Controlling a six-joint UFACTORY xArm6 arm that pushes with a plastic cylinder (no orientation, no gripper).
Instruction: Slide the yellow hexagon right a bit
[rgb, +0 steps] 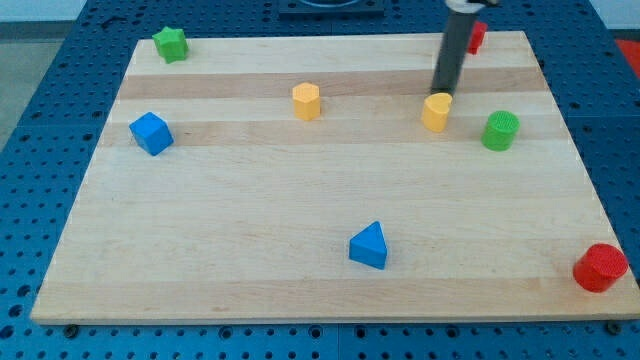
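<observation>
Leaning down from the view's top, my tip (440, 92) touches a yellow block (436, 112); no jaws here. Yellow hexagon (306, 101) sits upper-centre on the surface (300, 220). Two each: yellow, green, blue, red.

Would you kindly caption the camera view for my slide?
My tip sits just above a yellow block near the green cylinder; yellow hexagon lies farther left.

Yellow hexagon (306, 101) — small upright prism, flat six-sided top, standing on the wooden board's upper half, left of centre — apart from the other blocks.
</observation>
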